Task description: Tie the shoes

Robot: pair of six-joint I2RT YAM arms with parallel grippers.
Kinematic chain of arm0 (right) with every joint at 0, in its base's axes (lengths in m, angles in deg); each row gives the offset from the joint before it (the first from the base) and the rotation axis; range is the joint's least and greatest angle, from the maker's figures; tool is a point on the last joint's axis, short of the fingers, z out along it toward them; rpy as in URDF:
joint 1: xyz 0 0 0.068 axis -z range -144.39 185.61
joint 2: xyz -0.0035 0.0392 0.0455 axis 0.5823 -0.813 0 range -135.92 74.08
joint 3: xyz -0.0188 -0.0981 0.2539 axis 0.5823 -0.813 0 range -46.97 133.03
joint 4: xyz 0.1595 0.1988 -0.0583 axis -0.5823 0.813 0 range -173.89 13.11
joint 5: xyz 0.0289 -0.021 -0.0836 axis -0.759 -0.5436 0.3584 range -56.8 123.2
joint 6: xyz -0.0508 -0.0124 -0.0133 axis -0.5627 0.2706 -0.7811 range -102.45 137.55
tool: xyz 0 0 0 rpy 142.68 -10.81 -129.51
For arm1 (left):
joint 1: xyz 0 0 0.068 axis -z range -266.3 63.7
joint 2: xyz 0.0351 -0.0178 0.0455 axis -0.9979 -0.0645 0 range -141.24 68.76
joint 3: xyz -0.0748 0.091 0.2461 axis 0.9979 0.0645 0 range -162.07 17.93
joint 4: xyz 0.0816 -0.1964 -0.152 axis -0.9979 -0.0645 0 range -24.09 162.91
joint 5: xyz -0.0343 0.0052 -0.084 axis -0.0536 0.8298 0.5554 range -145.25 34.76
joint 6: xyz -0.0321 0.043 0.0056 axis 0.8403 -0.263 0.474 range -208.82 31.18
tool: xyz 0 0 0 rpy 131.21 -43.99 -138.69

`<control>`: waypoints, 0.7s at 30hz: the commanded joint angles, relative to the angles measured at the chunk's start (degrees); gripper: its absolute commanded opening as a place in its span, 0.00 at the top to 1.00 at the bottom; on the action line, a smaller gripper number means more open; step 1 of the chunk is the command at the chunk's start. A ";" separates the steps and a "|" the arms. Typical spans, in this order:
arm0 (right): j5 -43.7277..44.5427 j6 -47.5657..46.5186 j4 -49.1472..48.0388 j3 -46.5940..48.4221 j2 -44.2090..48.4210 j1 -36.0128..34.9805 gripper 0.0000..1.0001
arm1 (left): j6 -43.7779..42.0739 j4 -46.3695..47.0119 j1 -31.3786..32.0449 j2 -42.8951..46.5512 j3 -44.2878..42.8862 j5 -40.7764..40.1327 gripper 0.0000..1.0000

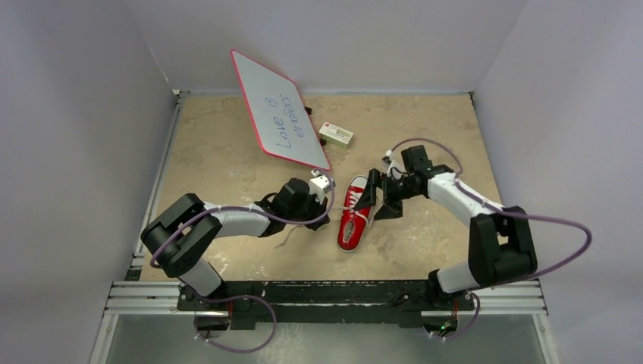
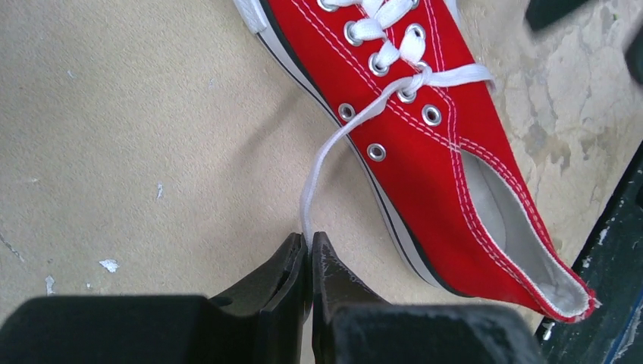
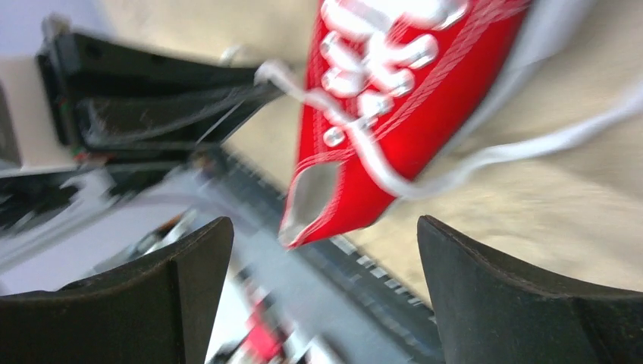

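Note:
The red canvas sneaker [image 1: 353, 216] lies on the tan table between the two arms, with its heel toward the near edge. In the left wrist view the sneaker [image 2: 432, 152] fills the upper right. A white lace [image 2: 322, 152] runs from its eyelets down into my left gripper [image 2: 310, 241], which is shut on that lace just left of the shoe [image 1: 321, 220]. My right gripper [image 1: 376, 203] is at the shoe's right side. In the blurred right wrist view it [image 3: 324, 250] is open and empty, with the sneaker [image 3: 394, 129] and a loose lace [image 3: 500, 152] beyond the fingertips.
A tilted whiteboard with a red frame [image 1: 279, 110] stands at the back left. A small white box [image 1: 336, 135] lies behind the shoe. The metal rail [image 1: 326, 296] carrying the arm bases runs along the near edge. White walls enclose the table.

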 commanded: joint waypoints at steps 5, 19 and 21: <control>52.41 -11.92 10.46 10.42 11.36 0.58 0.04 | 3.45 -0.30 -1.20 0.01 -4.99 6.22 0.95; 43.33 -7.93 12.75 21.55 -15.57 1.22 0.47 | 0.00 -3.22 -1.27 -0.24 -9.50 6.33 0.99; 42.34 -7.42 10.95 19.82 -15.78 1.00 0.47 | -0.28 -2.84 -1.28 -0.09 -9.60 6.38 0.99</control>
